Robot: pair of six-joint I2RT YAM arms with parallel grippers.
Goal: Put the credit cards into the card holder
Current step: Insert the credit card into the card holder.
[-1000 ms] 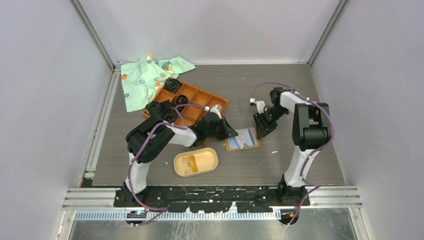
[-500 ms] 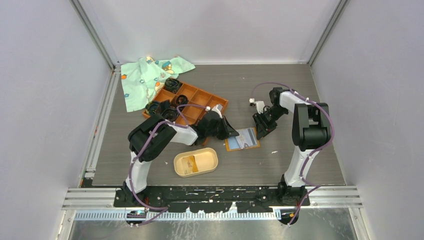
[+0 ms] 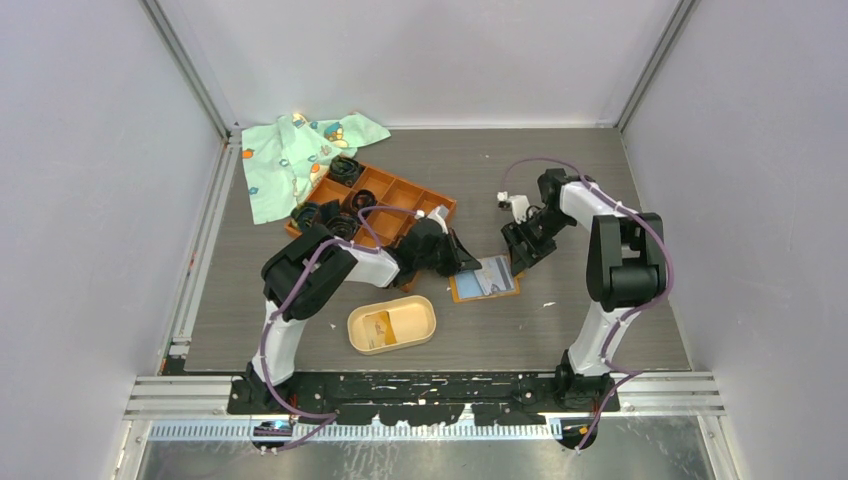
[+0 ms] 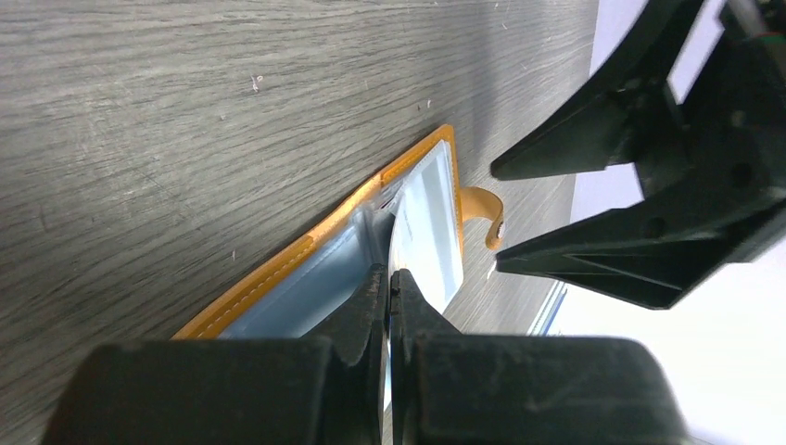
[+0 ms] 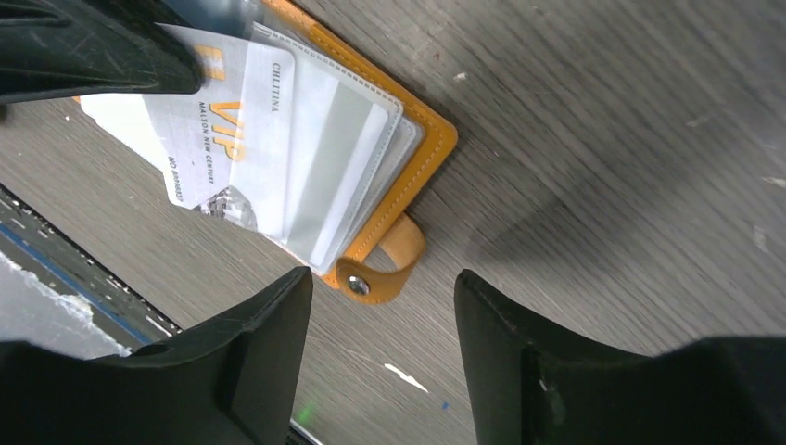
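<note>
One VIP card, judged thin, stiff, slick: left gripper pinches its exposed edge; right gripper hangs released above the orange wallet.

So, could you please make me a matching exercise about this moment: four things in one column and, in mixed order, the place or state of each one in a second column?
Column 1
1. left pincer
2. right pincer
3. card holder
4. green cloth

Column 2
a. open, over the snap tab of the orange wallet
b. at the far left corner of the table
c. shut on a VIP card at the wallet
d. on the table, between the two pincers

Pairs: 1-c, 2-a, 3-d, 4-b
</note>
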